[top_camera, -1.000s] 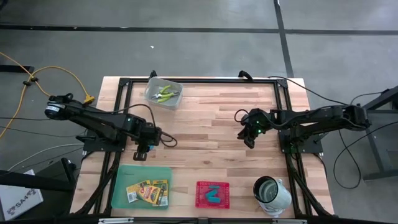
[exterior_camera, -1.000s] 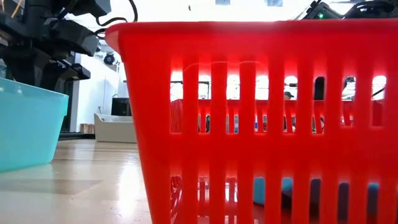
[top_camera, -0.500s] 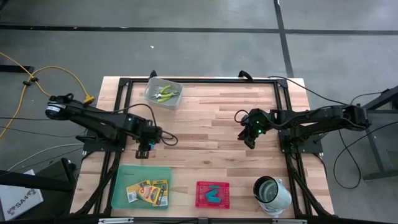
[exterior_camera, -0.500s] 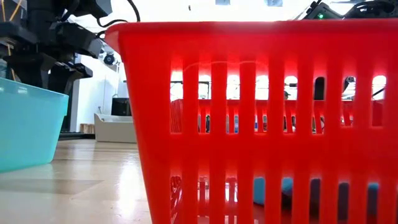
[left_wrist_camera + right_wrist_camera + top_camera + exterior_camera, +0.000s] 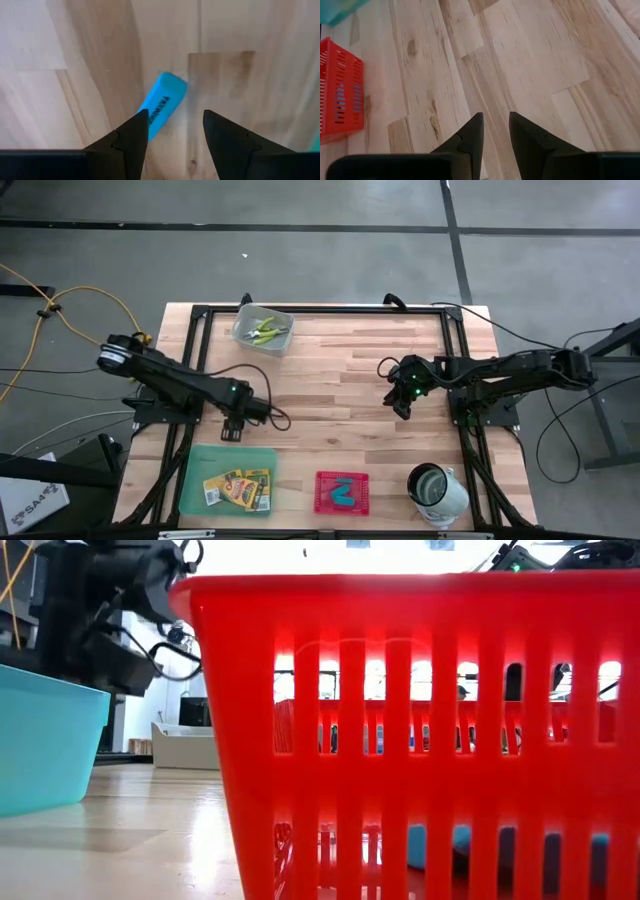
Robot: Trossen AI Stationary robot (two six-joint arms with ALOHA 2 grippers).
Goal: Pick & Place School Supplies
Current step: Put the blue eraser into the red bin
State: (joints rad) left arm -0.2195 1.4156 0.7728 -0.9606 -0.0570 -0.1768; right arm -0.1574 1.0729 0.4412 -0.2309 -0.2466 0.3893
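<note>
A light-blue oblong piece (image 5: 162, 102) lies flat on the wooden table. My left gripper (image 5: 172, 117) is open above it, pointing down. One finger (image 5: 134, 132) stands at the piece's near end and the other is off to its side. In the high view my left gripper (image 5: 233, 427) hides that piece. Other blue pieces (image 5: 343, 491) lie in the red tray (image 5: 322, 502). Crayon boxes (image 5: 240, 488) lie in the green tray (image 5: 200, 465). The yellow-green-handled tools (image 5: 262, 330) lie in the clear tray (image 5: 282, 342). My right gripper (image 5: 398, 402) hovers over bare table right of centre, its fingers a narrow gap apart (image 5: 495, 125). My left gripper comes at the blue piece from above, slanting across its length. One fingertip (image 5: 140, 122) overlaps the piece's near end (image 5: 152, 127) in the wrist view. Whether it touches the piece, I cannot tell. The piece lies flat on the table.
A white-and-metal cup (image 5: 437, 488) stands at the table's near right corner. The black frame rails (image 5: 320, 308) run along the table's edges. In the low view the red tray (image 5: 420, 720) fills most of the picture, with the green tray (image 5: 45, 750) to its left. Bare wood lies between the arms.
My left arm has swung: its rear joint has moved toward the table's right, and the gripper has shifted a little toward the near edge and the right. My right arm has kept still.
</note>
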